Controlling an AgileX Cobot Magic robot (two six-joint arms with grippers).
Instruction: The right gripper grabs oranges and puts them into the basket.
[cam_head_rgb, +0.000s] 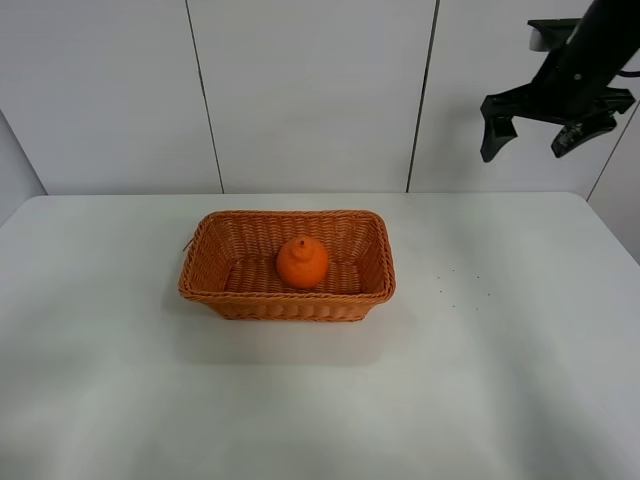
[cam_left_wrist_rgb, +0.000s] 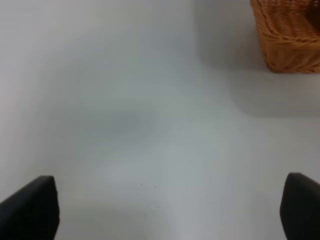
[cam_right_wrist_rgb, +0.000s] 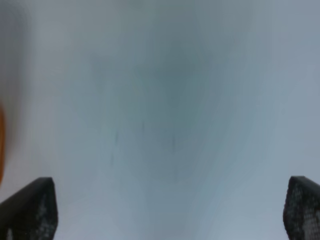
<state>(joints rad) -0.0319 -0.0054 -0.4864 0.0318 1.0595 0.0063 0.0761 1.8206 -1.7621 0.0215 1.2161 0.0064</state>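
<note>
The orange (cam_head_rgb: 302, 263) sits upright inside the wicker basket (cam_head_rgb: 205, 272) in the middle of the white table. My right gripper (cam_head_rgb: 530, 143) hangs high at the upper right, well above the table and far from the basket, open and empty. In the right wrist view its two fingertips (cam_right_wrist_rgb: 27, 207) stand wide apart over blurred bare table, with a sliver of the basket (cam_right_wrist_rgb: 1, 145) at the edge. The left gripper (cam_left_wrist_rgb: 167, 210) is open and empty over bare table; a corner of the basket (cam_left_wrist_rgb: 287, 37) shows in the left wrist view. The left arm is out of the high view.
A white table (cam_head_rgb: 500, 380) spreads around the basket, with a few small dark specks (cam_head_rgb: 455, 283) to its right. White wall panels stand behind the table's far edge.
</note>
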